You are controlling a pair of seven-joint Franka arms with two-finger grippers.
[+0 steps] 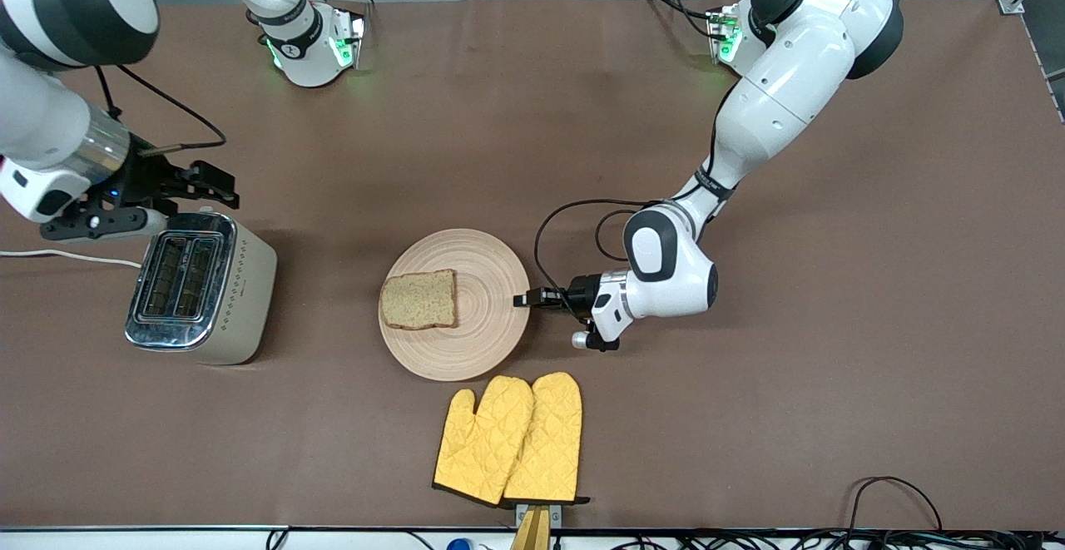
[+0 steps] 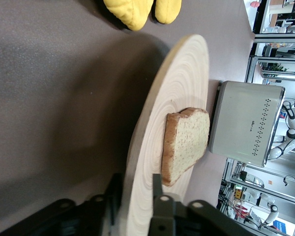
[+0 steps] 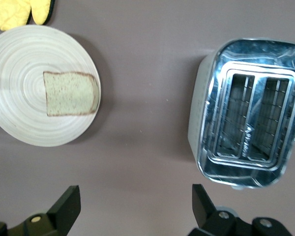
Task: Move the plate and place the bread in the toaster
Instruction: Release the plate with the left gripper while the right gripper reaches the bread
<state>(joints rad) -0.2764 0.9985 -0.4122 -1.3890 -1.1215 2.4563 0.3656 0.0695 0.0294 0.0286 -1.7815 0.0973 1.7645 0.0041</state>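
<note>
While the left gripper (image 1: 526, 299) straddled the plate (image 1: 487, 334) rim, jaws narrow, bread (image 1: 419, 300) lay on the plate's toaster-side half. Bare table separated plate from toaster (image 1: 202, 286). Right gripper (image 1: 212, 188) hung wide-jawed by the toaster, whose slots ran toward the front camera.

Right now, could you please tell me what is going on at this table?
The left gripper is at the rim of the round light wooden plate, one finger above and one below its edge, not clamped tight. A square slice of brown bread lies on the plate. The right gripper is moving, open, above the table beside the chrome-topped cream toaster, whose two slots are empty. A pair of yellow quilted oven mitts lies nearer the front camera than the plate.
</note>
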